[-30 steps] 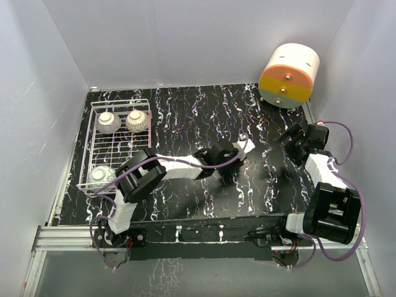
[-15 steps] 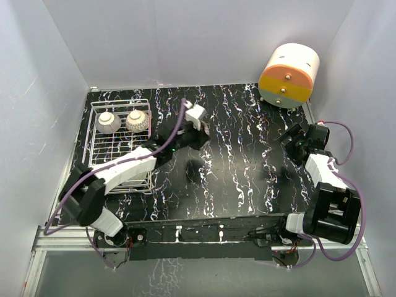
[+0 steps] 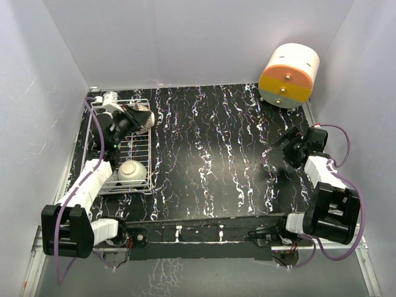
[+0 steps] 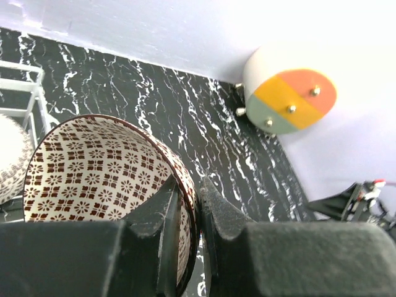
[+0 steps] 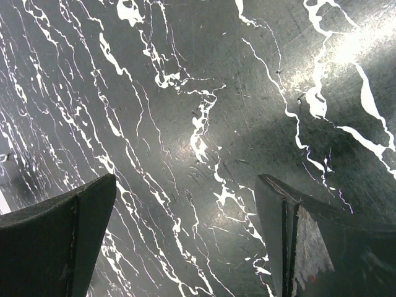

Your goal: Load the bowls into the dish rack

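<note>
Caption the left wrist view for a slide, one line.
Left gripper pinching the rim of a brown-lattice bowl, dish rack corner at left, cylinder behind.

Pale walls [image 3: 185, 37] enclose a black, white-veined tabletop [image 3: 216, 142], a tricolour cylinder [image 3: 289, 75] in its far-right corner.

Open tabletop [image 3: 210, 161] between dish rack [image 3: 137, 150], cylinder [image 3: 289, 75]

Bright even light, soft shadows
</note>
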Controlling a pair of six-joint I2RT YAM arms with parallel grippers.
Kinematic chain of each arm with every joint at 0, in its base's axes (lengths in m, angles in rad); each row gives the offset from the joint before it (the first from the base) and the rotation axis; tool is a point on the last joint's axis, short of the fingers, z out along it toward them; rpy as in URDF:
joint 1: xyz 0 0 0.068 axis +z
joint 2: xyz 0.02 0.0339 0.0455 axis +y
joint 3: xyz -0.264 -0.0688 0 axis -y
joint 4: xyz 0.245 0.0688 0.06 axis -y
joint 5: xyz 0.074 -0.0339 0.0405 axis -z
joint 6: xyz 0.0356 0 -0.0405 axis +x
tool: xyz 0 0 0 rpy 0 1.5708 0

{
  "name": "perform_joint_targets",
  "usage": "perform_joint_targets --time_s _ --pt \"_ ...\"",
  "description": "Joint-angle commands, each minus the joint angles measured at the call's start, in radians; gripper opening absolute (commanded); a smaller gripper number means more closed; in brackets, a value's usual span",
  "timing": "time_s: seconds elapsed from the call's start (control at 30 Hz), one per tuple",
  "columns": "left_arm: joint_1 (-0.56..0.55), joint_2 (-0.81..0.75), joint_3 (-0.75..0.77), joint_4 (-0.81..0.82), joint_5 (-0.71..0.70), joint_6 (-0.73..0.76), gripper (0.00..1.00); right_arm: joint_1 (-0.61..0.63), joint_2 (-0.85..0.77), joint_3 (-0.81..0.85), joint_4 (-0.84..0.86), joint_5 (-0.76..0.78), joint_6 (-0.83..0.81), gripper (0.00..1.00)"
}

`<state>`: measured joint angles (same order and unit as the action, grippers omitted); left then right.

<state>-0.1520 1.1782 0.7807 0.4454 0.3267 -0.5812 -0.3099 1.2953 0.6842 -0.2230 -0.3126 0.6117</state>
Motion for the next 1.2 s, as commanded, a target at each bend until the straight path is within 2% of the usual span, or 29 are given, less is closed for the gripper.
perform_joint_targets --time_s 0.0,0.37,0.5,0.8,1.17 --pt "0.142 -0.012 -0.046 0.254 0.22 -0.256 0.0 -0.006 -0.026 -0.006 0.06 -0.022 -0.003 0.97" --pt "0.372 0.164 -0.265 0.765 0.363 -0.733 0.0 -0.006 -0.027 -0.007 0.056 -0.033 -0.004 0.97" --pt "0.391 0.252 -0.281 0.897 0.391 -0.811 0.0 -0.006 -0.03 -0.009 0.053 -0.023 -0.004 0.97" --pt "0.395 0.392 -0.268 0.954 0.425 -0.88 0.0 -0.006 -0.033 -0.009 0.048 0.003 -0.007 0.97" --pt "0.419 0.443 -0.246 0.756 0.469 -0.827 0.0 -0.006 -0.018 -0.009 0.058 0.008 -0.008 0.97"
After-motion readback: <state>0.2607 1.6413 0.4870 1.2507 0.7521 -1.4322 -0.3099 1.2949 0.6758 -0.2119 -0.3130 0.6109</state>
